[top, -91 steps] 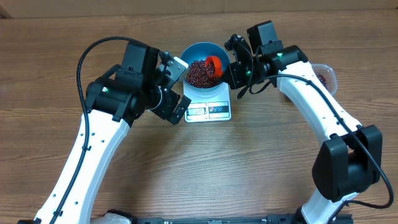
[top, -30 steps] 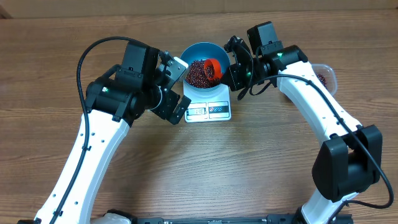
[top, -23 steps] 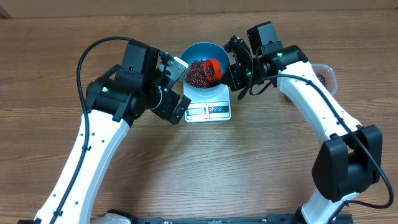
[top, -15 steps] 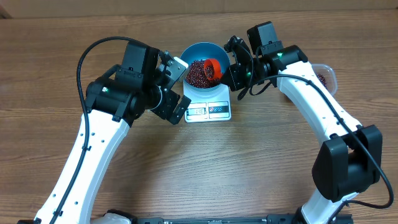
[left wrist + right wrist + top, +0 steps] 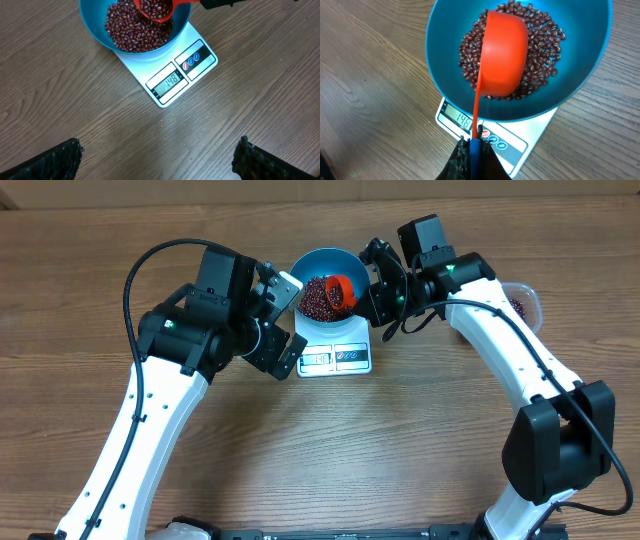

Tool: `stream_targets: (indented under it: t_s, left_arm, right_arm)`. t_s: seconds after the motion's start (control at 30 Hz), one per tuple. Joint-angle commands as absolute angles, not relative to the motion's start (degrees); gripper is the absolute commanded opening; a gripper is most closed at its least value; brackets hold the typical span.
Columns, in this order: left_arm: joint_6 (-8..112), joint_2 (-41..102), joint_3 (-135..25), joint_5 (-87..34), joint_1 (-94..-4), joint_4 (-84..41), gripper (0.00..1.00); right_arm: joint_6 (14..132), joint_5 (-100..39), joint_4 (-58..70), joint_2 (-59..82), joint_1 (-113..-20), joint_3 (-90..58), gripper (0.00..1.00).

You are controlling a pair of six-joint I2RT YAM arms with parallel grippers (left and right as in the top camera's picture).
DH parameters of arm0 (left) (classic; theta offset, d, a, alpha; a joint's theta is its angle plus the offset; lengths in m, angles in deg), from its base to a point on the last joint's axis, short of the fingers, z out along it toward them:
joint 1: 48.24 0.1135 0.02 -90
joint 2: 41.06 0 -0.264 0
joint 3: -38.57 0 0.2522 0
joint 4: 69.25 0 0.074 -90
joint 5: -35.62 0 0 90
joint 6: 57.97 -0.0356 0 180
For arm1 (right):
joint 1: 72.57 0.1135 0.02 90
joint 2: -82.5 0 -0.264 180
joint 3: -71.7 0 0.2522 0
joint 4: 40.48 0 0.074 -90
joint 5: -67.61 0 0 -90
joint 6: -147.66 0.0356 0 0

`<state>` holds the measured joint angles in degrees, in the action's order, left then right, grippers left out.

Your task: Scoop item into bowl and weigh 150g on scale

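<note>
Here, beans (image 5: 131, 30) heaped in the blue bowl (image 5: 92, 25), seated on the white scale (image 5: 202, 62) at the far middle of the desk (image 5: 75, 110). Over the heap, a red scoop (image 5: 502, 55), tipped, some beans inside, handle pinched tight in the right pincer (image 5: 474, 147). Left pincer (image 5: 157, 157) wide, empty, left of the scale.

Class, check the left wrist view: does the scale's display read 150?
No, the display on the scale reads 148.
</note>
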<state>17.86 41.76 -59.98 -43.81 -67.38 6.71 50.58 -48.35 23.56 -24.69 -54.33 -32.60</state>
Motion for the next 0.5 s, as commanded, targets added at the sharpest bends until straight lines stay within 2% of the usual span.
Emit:
stream_targets:
  t_s: [0.0,0.1,0.2,0.33,0.47]
  left_arm:
    - [16.4,41.3,-60.8,-43.0,-67.8,6.7,1.0]
    - [16.4,41.3,-60.8,-43.0,-67.8,6.7,1.0]
    - [16.4,41.3,-60.8,-43.0,-67.8,6.7,1.0]
    - [16.4,41.3,-60.8,-43.0,-67.8,6.7,1.0]
    - [16.4,41.3,-60.8,-42.9,-67.8,6.7,1.0]
  right_arm:
    - [51.9,-47.7,23.1,-22.3,-54.7,-34.4,0.04]
    - [51.8,-48.0,23.3,-22.3,-54.7,-34.4,0.04]
    - [43.9,-52.0,25.2,-22.3,-54.3,-34.4,0.04]
    - [50.1,-47.2,24.2,-22.3,-54.3,-34.4,0.04]
    - [50.2,-47.5,24.2,-22.3,-54.6,-34.4,0.03]
